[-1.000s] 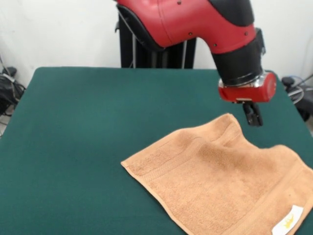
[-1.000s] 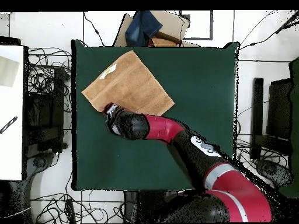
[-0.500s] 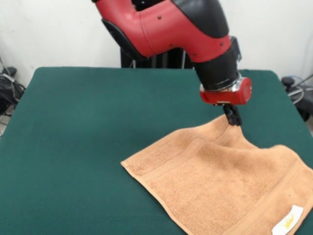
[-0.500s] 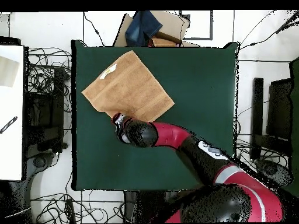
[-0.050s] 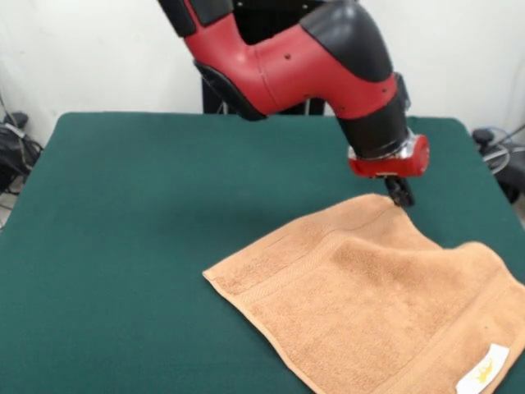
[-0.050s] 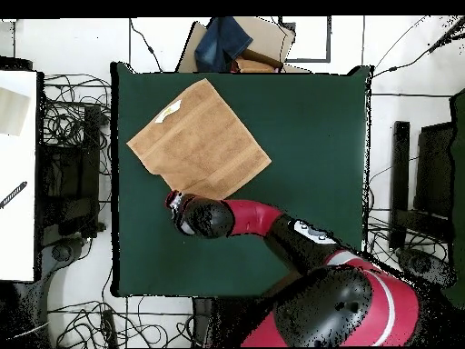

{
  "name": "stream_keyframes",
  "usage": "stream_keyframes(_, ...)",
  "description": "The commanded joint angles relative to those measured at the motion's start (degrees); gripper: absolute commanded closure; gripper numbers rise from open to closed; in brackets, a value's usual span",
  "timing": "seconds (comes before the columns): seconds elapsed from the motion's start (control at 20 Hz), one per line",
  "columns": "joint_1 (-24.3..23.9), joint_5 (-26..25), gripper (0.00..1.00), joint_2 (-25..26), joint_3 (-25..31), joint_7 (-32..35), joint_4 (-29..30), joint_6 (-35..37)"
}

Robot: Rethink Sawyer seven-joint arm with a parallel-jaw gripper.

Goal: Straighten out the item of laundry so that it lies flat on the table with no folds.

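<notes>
The item of laundry (image 5: 369,304) is an orange-tan towel spread on the green table (image 5: 148,205), toward the front right in the front view. Its white label (image 5: 484,371) lies at the near right corner. A shallow ripple runs near its far corner, and the rest looks flat. My gripper (image 5: 400,194) hangs low right beside that far corner. It touches the cloth. In the overhead view the towel (image 6: 200,136) lies as a diamond at the table's upper left, and the arm's wrist (image 6: 192,214) covers its lowest corner.
The towel's right side reaches toward the table's right edge (image 5: 492,176) in the front view. In the overhead view a cardboard box with blue cloth (image 6: 234,44) sits beyond the table's top edge. Cables (image 6: 68,118) lie on the floor at the left.
The gripper came down and left onto the towel's far corner, then shifted slightly right. The crease beside that corner has flattened only a little.
</notes>
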Motion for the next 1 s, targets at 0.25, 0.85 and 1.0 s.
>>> stream_keyframes(0.25, 2.3, 7.1, 1.00, -4.7, 1.6, 1.0, -7.7, 15.3)
stream_keyframes(0.85, 3.2, 12.0, 1.00, -10.1, 0.7, 1.9, -9.0, 28.4)
stream_keyframes(1.0, 5.9, 12.3, 1.00, -10.0, -1.9, 2.2, -13.0, 36.5)
